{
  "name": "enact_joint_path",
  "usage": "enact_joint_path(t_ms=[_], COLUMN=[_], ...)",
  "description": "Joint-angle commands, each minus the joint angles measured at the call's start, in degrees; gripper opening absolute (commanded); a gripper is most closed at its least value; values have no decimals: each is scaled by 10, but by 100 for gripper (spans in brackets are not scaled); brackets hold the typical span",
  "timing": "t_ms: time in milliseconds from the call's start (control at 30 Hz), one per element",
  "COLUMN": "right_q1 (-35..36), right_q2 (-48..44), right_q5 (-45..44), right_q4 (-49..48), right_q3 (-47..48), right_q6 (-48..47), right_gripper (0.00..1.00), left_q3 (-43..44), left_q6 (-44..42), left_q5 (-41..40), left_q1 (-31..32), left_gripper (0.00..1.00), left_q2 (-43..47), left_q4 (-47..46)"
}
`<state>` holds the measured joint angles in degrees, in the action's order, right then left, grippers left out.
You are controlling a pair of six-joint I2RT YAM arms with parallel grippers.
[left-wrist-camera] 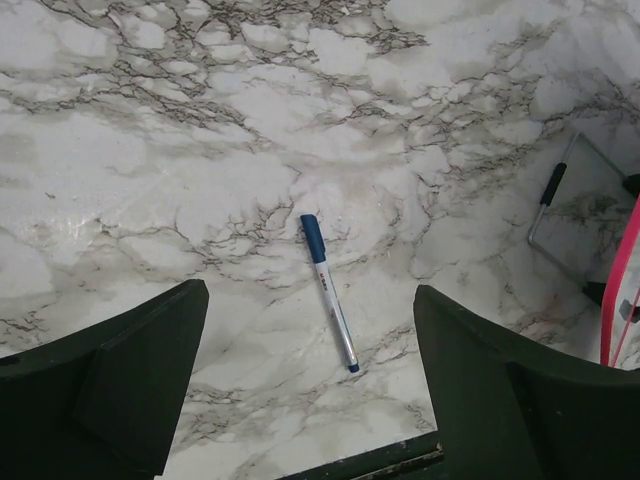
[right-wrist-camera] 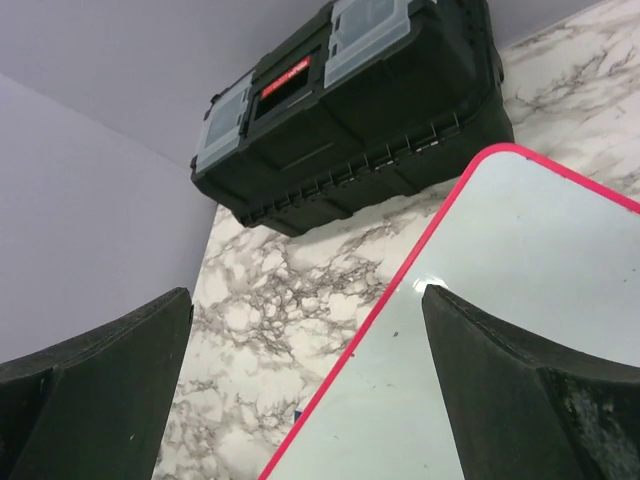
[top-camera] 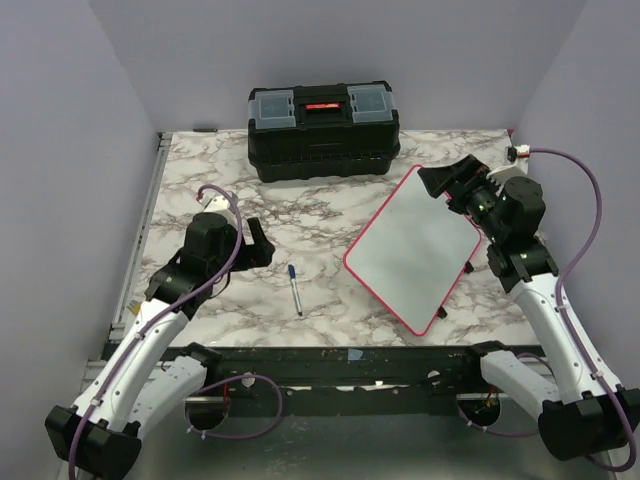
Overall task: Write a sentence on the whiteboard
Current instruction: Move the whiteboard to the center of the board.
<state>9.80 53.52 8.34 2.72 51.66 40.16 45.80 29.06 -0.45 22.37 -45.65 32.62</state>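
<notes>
The whiteboard (top-camera: pixel 412 245) lies tilted on the right of the marble table, white with a red rim, and its face is blank. No blue written sentence shows in any view. A blue-capped pen (top-camera: pixel 295 290) lies on the table left of the board. My left gripper (top-camera: pixel 258 243) is open and empty, hovering above the pen (left-wrist-camera: pixel 330 295), which lies between its fingers in the left wrist view (left-wrist-camera: pixel 307 295). My right gripper (top-camera: pixel 445 180) is open and empty over the board's far corner. The board (right-wrist-camera: pixel 520 300) and its red rim pass between its fingers (right-wrist-camera: pixel 308 292).
A black toolbox (top-camera: pixel 322 130) with clear lid compartments stands at the back centre and also shows in the right wrist view (right-wrist-camera: pixel 340 110). A thin wire frame with a black grip (left-wrist-camera: pixel 552 185) lies beside the board's rim (left-wrist-camera: pixel 620 290). The table's front edge (left-wrist-camera: pixel 370 462) is close below the pen.
</notes>
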Motion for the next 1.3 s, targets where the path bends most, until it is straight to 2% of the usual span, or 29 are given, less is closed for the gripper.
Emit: enact_joint_path(t_ms=[0, 300, 500, 600, 733, 933, 1033, 1133, 1267], right_q1=[0, 0, 0, 0, 0, -3, -36, -119, -185], right_q2=[8, -5, -13, -11, -3, 39, 60, 82, 119], right_q5=[25, 50, 47, -26, -212, -389, -388, -334, -349], right_q4=[49, 99, 147, 203, 271, 284, 282, 257, 257], right_q3=[24, 34, 47, 61, 48, 3, -15, -46, -62], right_q6=[14, -23, -63, -70, -31, -7, 21, 26, 16], right_gripper=[100, 100, 100, 100, 100, 100, 100, 99, 82], left_q3=[-19, -44, -48, -42, -34, -20, 4, 26, 56], left_q6=[37, 73, 78, 81, 83, 85, 79, 78, 76], left_q5=[-27, -46, -24, -25, -23, 4, 22, 37, 52], left_q1=[15, 32, 51, 63, 74, 95, 105, 110, 115], left_gripper=[84, 77, 69, 68, 61, 59, 59, 59, 59], left_q2=[-14, -48, -85, -109, -134, -145, -152, -159, -170], left_q4=[-13, -62, -113, -127, -139, -165, -167, -168, -167])
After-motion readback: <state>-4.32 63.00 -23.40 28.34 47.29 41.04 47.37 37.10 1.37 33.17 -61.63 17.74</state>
